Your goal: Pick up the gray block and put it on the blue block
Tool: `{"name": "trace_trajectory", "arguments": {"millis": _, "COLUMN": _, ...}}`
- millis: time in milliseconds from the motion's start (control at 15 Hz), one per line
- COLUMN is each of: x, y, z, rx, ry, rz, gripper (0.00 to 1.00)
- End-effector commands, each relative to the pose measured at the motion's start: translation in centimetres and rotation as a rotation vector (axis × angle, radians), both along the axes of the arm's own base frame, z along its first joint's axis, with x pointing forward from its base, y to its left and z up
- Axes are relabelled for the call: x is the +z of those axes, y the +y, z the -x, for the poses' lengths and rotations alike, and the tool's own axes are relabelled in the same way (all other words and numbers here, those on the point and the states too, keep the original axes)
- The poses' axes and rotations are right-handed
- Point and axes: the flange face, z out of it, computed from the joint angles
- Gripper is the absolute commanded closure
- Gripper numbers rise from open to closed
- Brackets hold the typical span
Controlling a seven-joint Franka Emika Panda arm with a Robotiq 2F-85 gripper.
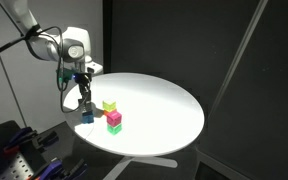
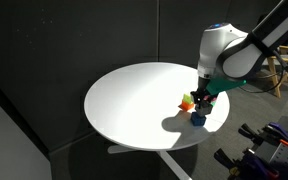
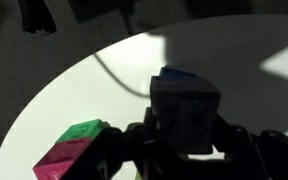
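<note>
My gripper (image 1: pixel 84 100) hangs over the near-left part of the round white table (image 1: pixel 164 105). In the wrist view the gripper (image 3: pixel 187 135) is shut on the gray block (image 3: pixel 187 112), which lies in shadow between the fingers. The blue block (image 1: pixel 87 117) sits on the table right under the gripper, and only its far top edge (image 3: pixel 182 73) shows past the gray block in the wrist view. In an exterior view the blue block (image 2: pixel 198 119) sits below the gripper (image 2: pixel 203 100). I cannot tell whether the gray block touches the blue block.
A pink cube is stacked on a green cube next to the blue block, and both show in the wrist view (image 3: pixel 82 133). A yellow-green cube (image 1: pixel 109 105) stands just behind them. The table edge (image 1: pixel 79 135) is close to the blue block.
</note>
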Motion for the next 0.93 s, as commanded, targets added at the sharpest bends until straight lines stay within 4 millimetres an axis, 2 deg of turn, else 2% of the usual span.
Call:
{"name": "trace_trajectory", "arguments": {"millis": 0, "x": -0.1, "y": 0.1, "z": -0.9, "rx": -0.026, "ry": -0.014, "rz": 0.000, "gripper": 0.73}}
{"name": "trace_trajectory", "arguments": {"millis": 867, "x": -1.8, "y": 0.4, "z": -1.7, "rx": -0.029, "ry": -0.006, "rz": 0.000, "gripper": 0.73}}
